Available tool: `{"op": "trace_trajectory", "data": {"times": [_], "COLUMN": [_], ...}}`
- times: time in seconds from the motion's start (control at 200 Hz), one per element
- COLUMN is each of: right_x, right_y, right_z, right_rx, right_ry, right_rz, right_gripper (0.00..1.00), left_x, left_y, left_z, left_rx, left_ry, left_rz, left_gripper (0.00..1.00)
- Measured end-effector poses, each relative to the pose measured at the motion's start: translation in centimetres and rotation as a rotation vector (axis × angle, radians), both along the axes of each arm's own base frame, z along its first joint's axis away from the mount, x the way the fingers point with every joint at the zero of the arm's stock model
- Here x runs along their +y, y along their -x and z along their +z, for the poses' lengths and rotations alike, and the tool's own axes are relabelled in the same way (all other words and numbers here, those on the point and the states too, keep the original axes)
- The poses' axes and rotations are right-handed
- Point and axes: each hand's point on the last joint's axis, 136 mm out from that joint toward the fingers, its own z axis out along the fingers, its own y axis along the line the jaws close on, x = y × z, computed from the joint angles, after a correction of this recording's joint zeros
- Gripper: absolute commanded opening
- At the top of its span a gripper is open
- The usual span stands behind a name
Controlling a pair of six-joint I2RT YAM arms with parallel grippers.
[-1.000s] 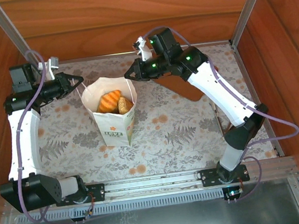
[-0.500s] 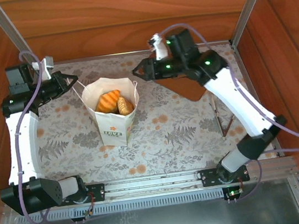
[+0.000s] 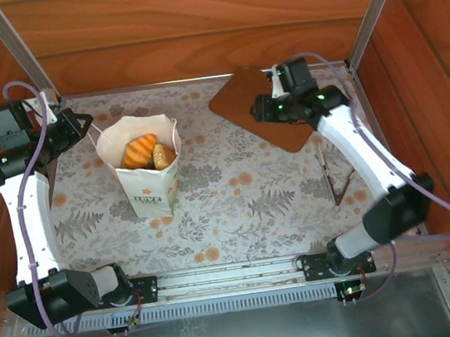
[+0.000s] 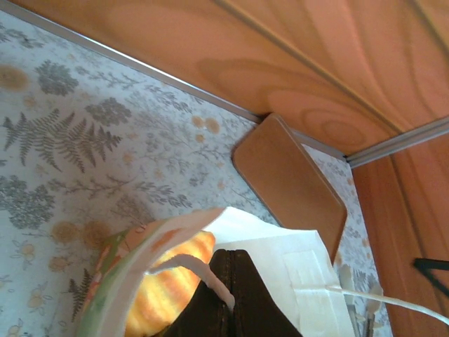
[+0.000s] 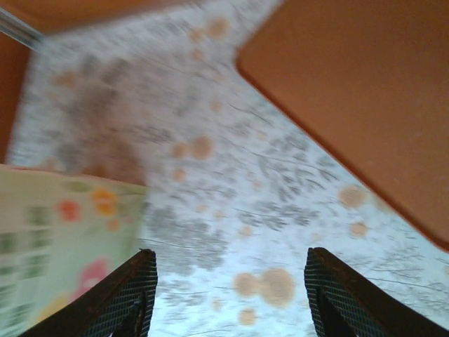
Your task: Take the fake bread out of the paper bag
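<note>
White paper printed in green and orange makes up the paper bag (image 3: 151, 194), which is stood upright on the floral table (image 3: 238, 204) at about 10 o'clock in the top view, with its mouth wide open. The fake bread (image 3: 140, 151) is seen inside it as golden-brown pieces lying together below the rim. The left hand (image 3: 88, 127) is clenched on the bag's string handle at the bag's 10 o'clock side; in the left wrist view the white string handle (image 4: 175, 263) is pinched in its dark fingers. The right hand (image 3: 257, 112) is released, its fingers spread wide with nothing between them. It is positioned above a flat brown tray (image 3: 236, 98) at 1 o'clock, well apart from the bag.
</note>
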Motion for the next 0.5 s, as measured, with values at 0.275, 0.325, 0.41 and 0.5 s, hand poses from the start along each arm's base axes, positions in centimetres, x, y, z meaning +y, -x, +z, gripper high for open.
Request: {"op": "trace_trajectory", "data": {"times": [0.275,0.325,0.41,0.5], "right_x": [1.1,1.2,1.3,1.4], "right_y": [-7.4,-8.4,-9.5,-10.1], "right_z": [-13.0,-14.3,-15.9,-17.1], "right_rx": [0.188,0.193,0.204,0.217], "right_ry": [0.285,0.324,0.374,0.402], "right_rz": [0.109,0.135,0.176,0.217], "right_gripper": [0.52,0.51,0.5,0.48], "left_x": [2.1,2.2,2.2,2.0], "left_y": [-0.1,0.0,0.3,0.6], "left_z": [-0.2,-0.1,0.1,0.2], "left_rx": [-0.001,-0.005,-0.014,-0.024], "left_ry": [-0.045,-0.048,-0.054,-0.057], "left_rz": [0.074,0.077,0.075,0.066], "left_gripper": [0.0,0.0,0.0,0.0]}}
